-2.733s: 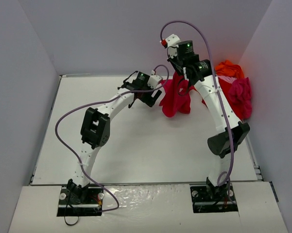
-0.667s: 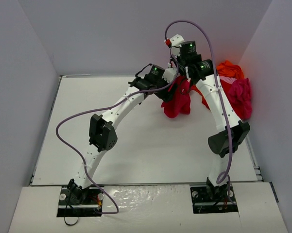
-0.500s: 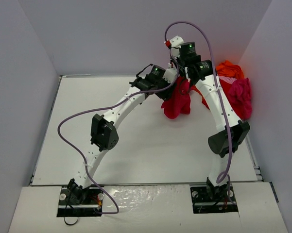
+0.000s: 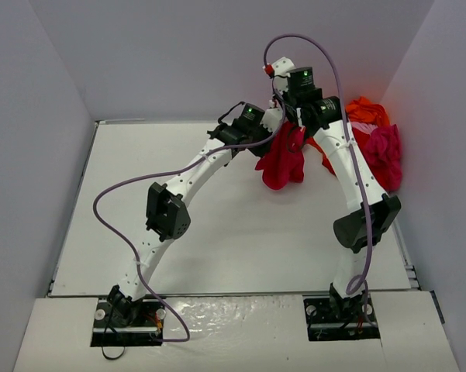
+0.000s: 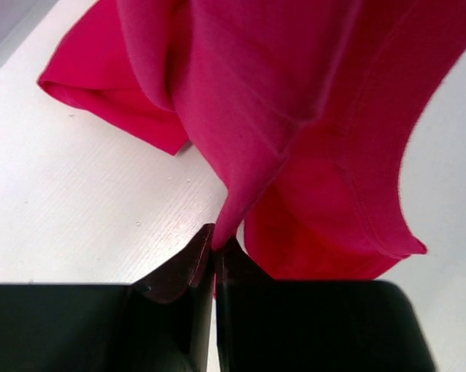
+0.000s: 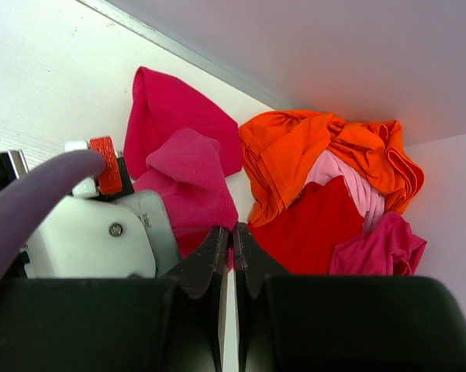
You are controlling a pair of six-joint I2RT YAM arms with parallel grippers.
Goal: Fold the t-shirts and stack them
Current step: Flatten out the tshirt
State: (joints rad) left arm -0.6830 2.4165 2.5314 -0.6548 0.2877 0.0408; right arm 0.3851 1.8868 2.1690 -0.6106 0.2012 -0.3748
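Observation:
A crimson pink-red t-shirt (image 4: 284, 164) hangs bunched above the back of the table, its lower folds resting on the surface. My right gripper (image 4: 293, 128) holds it from above; in the right wrist view the jaws (image 6: 233, 235) are shut with crimson cloth (image 6: 190, 182) pinched between them. My left gripper (image 4: 268, 147) comes in from the left. Its jaws (image 5: 215, 246) are shut on a hanging corner of the same shirt (image 5: 295, 116). The other t-shirts lie heaped at the back right: orange (image 6: 295, 151), red (image 6: 310, 225), pale pink (image 6: 349, 182), magenta (image 6: 380, 248).
The heap (image 4: 376, 139) sits against the right wall (image 4: 442, 155) in the back corner. The back wall (image 4: 178, 70) stands just behind both grippers. A purple cable (image 4: 116, 194) loops off the left arm over the white table (image 4: 217, 232).
The left arm swung right toward the hanging shirt, then its jaws closed on the shirt's lower corner. The right gripper has held the shirt up throughout.

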